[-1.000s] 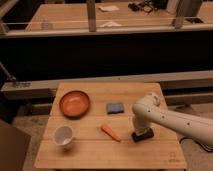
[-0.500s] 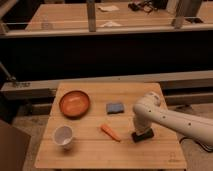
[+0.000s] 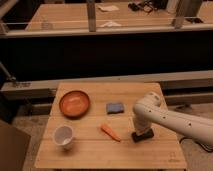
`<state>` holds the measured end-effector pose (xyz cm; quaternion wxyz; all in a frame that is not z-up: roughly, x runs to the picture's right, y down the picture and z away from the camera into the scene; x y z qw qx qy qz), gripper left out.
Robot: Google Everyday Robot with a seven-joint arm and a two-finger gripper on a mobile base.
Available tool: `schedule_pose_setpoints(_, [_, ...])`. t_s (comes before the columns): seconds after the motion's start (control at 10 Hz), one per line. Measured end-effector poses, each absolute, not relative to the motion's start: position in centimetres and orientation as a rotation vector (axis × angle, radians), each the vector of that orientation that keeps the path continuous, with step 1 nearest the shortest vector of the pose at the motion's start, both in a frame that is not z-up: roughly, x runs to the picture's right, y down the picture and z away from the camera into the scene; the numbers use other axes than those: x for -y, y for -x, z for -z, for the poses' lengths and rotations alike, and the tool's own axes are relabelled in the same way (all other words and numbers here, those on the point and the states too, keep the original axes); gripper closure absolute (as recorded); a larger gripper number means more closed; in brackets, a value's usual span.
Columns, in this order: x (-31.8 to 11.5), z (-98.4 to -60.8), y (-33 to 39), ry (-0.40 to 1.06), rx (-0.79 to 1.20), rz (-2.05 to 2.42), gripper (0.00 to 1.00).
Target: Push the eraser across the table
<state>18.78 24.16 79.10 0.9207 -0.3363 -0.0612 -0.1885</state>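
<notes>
A small blue rectangular block (image 3: pixel 115 107), which looks like the eraser, lies flat near the middle of the wooden table (image 3: pixel 90 155). My white arm reaches in from the right and bends down to the table. The gripper (image 3: pixel 142 135) is the dark end of the arm. It sits low on the table top, to the right of the blue block and nearer the front, apart from it. I cannot tell whether a dark flat thing lies under the gripper.
An orange bowl (image 3: pixel 75 103) stands at the back left. A white cup (image 3: pixel 64 136) stands at the front left. A small orange carrot-shaped piece (image 3: pixel 110 132) lies between the cup and the gripper. A dark railing and a second table stand behind.
</notes>
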Motion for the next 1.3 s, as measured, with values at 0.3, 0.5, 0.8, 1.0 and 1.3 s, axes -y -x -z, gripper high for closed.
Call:
schedule_pose_setpoints(0.3, [-24.28,-79.05,-18.84,0.686,0.13,0.395,0.92])
schedule_pose_setpoints(0.5, [-24.31,-78.93,-18.72,0.684,0.133,0.403,0.92])
schedule_pose_setpoints(0.8, [-24.43,-78.8,-18.71,0.683,0.133,0.413,0.92])
schedule_pose_setpoints(1.0, [-24.46,-78.76,-18.69,0.681,0.135,0.418,0.92])
schedule_pose_setpoints(1.3, [-24.48,-78.69,-18.55,0.679,0.138,0.429,0.92])
